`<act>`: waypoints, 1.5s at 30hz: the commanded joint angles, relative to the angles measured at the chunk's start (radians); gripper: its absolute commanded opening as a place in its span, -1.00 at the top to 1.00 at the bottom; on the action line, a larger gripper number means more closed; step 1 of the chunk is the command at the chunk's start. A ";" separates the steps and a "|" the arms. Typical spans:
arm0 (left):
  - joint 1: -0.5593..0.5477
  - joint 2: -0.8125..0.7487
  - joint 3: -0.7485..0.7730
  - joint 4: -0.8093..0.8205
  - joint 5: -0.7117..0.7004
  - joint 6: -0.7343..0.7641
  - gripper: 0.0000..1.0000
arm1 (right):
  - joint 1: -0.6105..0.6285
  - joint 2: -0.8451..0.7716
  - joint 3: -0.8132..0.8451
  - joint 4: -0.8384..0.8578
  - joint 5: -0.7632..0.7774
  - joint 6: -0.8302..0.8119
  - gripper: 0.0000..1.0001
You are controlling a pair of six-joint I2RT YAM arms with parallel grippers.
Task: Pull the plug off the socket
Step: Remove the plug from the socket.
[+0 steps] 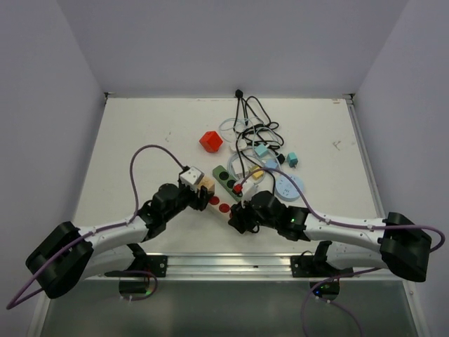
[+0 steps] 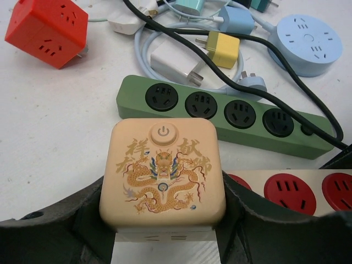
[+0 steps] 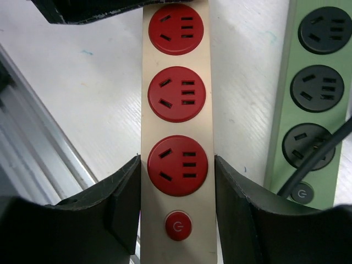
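The plug (image 2: 163,159) clamped in the left tool (image 2: 163,184) looks like smooth, matt cream plastic with a faintly shiny gold dragon print on its face. The pads (image 2: 82,220) either side of it are dull black, rough-edged plastic or rubber. The socket strip (image 3: 176,124) gripped by the right tool (image 3: 177,165) has a satin champagne face, either brushed metal or metallic-finished plastic, set with smooth, slightly glossy red plastic discs (image 3: 177,102). Just beyond the left tool's tips lies a green strip (image 2: 221,107) of matt plastic, and the table (image 2: 55,137) under both tools is white, matt and lightly scuffed.
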 commanded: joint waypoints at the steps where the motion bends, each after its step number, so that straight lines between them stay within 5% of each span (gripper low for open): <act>1: 0.021 -0.089 -0.050 0.255 -0.166 -0.051 1.00 | -0.022 -0.041 -0.042 -0.058 -0.108 0.103 1.00; 11: 0.024 -0.178 -0.096 0.257 -0.232 -0.050 1.00 | -0.039 -0.043 -0.019 -0.074 -0.151 0.081 1.00; 22: 0.030 -0.017 0.184 -0.120 -0.243 -0.010 1.00 | 0.116 0.061 0.123 -0.326 0.230 -0.018 1.00; 32: 0.032 0.084 0.271 -0.263 -0.208 0.060 1.00 | 0.136 0.045 0.139 -0.349 0.225 -0.017 1.00; 45: 0.042 -0.136 -0.008 0.120 -0.140 0.010 1.00 | -0.045 -0.090 -0.001 -0.171 -0.079 0.097 1.00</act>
